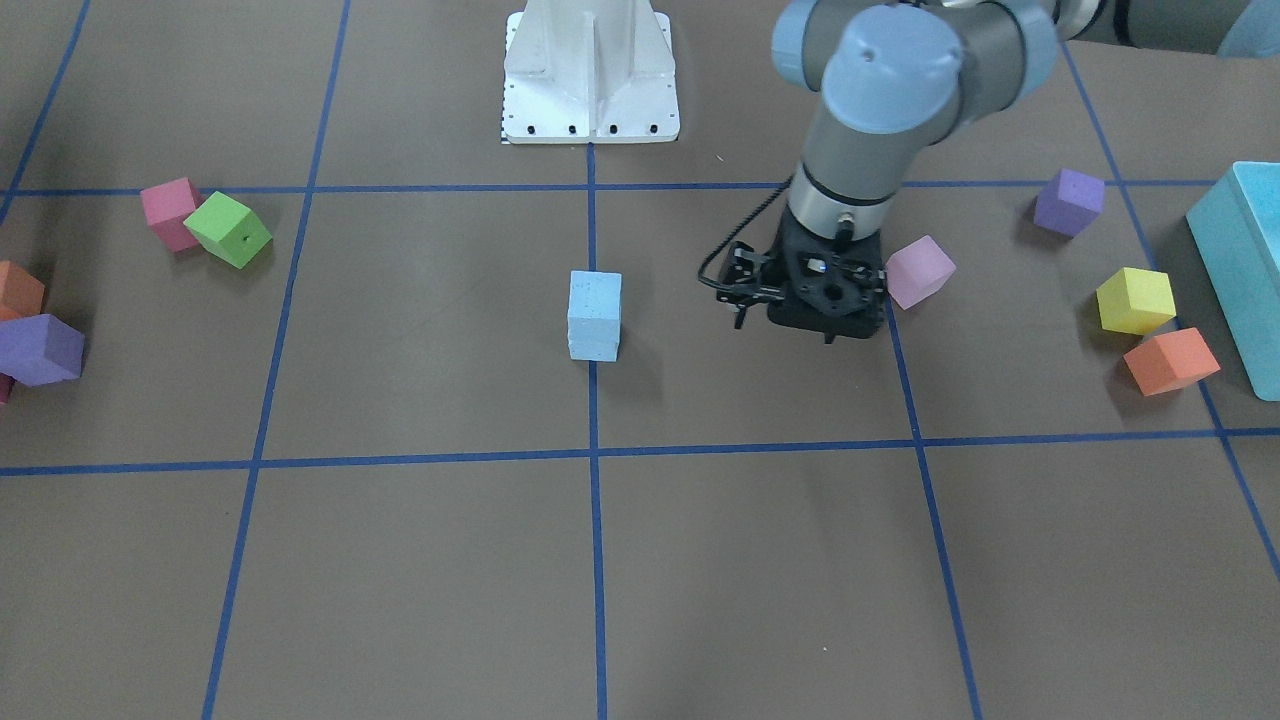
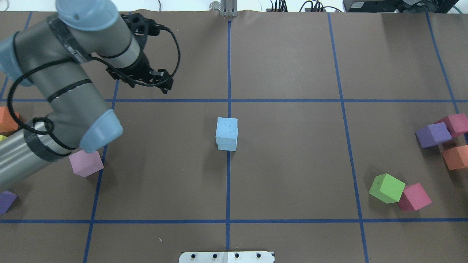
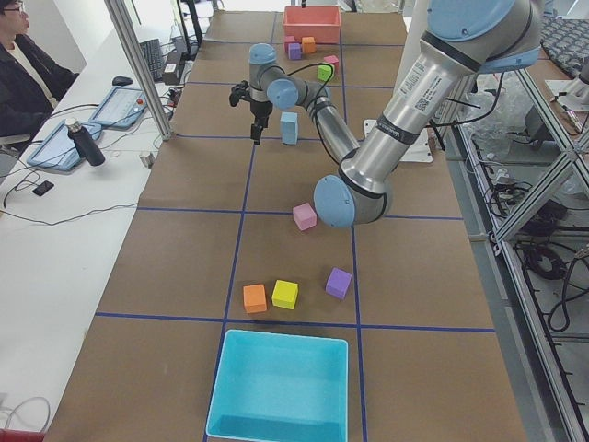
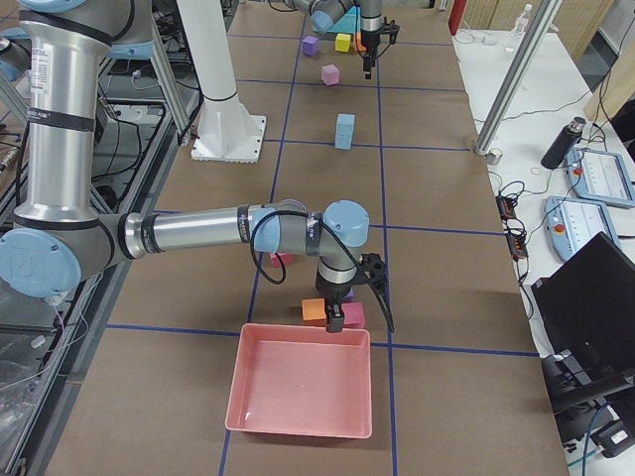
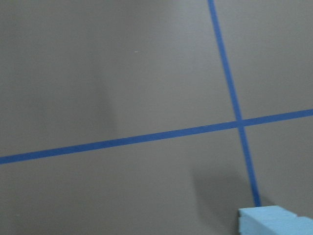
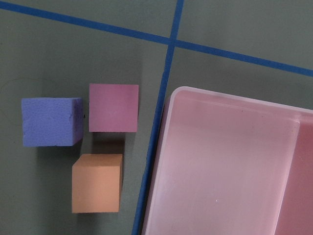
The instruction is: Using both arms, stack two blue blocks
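Note:
The two blue blocks (image 1: pixel 594 315) stand stacked, one on the other, at the table's middle on a blue tape line; the stack also shows in the overhead view (image 2: pixel 227 133). My left gripper (image 1: pixel 790 325) hangs empty above the table beside the stack, well apart from it, next to a pink cube (image 1: pixel 918 271), and looks open. The stack's top corner shows at the bottom right of the left wrist view (image 5: pixel 276 221). My right gripper (image 4: pixel 337 317) shows in the exterior right view, well above the table by a pink tray (image 4: pixel 303 392). I cannot tell if it is open.
Purple (image 1: pixel 1068 201), yellow (image 1: pixel 1135 300) and orange (image 1: pixel 1170 360) cubes and a teal box (image 1: pixel 1240 270) lie on my left side. Green (image 1: pixel 228 229) and magenta (image 1: pixel 168 212) cubes lie on my right. The right wrist view shows purple (image 6: pixel 51 121), magenta (image 6: pixel 113 107) and orange (image 6: pixel 97 182) cubes beside the tray.

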Motion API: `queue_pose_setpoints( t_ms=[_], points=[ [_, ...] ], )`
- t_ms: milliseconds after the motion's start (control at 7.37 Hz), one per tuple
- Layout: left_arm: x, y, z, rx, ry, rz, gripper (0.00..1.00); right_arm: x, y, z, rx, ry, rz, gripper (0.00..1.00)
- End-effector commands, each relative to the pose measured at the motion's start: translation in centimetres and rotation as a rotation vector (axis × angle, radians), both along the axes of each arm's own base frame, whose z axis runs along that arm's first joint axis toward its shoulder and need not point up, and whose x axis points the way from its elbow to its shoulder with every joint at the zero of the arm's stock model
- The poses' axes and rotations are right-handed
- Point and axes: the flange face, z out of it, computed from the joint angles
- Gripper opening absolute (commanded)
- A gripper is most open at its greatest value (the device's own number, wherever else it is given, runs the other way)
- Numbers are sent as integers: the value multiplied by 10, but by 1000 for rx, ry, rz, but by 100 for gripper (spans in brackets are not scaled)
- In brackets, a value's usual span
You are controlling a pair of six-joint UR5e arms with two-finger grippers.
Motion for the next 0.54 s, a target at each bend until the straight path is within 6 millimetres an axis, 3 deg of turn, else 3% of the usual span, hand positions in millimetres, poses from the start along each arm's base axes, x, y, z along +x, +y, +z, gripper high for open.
queue_pose_setpoints(
  t_ms=[0,271,407],
  points=[
    [-121,-28,100,3,-30,63,98,0,1,3,-7,-6,-1,100],
    [-252,-28,212,85,-94,169,98,0,5,9,-21,-2,1,100],
    [-303,-15,254,91,-121,176,98,1,5,9,-22,0,3,100]
  ],
)
